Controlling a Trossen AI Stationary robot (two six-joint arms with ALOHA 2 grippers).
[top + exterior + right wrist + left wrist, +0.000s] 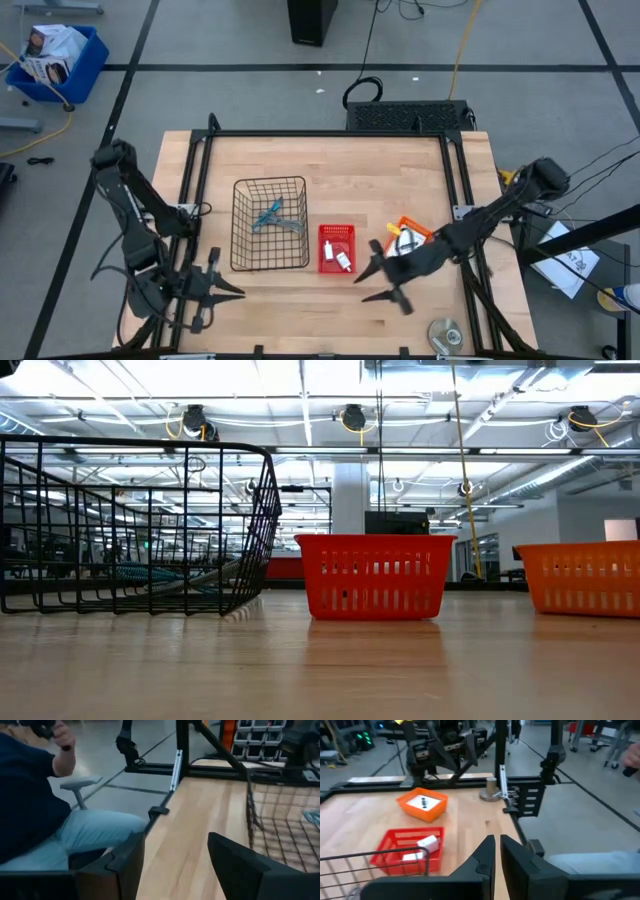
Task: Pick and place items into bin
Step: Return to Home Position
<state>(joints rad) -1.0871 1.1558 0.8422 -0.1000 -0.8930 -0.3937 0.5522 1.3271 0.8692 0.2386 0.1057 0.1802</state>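
Observation:
A black wire basket (270, 223) (140, 530) sits mid-table; a blue cable bundle (268, 213) and a grey cable bundle (290, 226) lie on its floor. To its right stands a small red bin (337, 248) (410, 851) holding small white pieces (427, 842). An orange bin (408, 237) (422, 804) farther right holds a few small objects. My right gripper (368, 274) (175, 840) hovers open near the red bin's near right side, empty. My left gripper (232, 288) (497, 840) is shut and empty by the table's near left edge.
A round metal disc (445, 333) lies at the table's near right corner. A black frame (330, 134) borders the table. A seated person (30, 810) is just beyond the near edge. Bare wood (320, 315) lies between the bins and the near edge.

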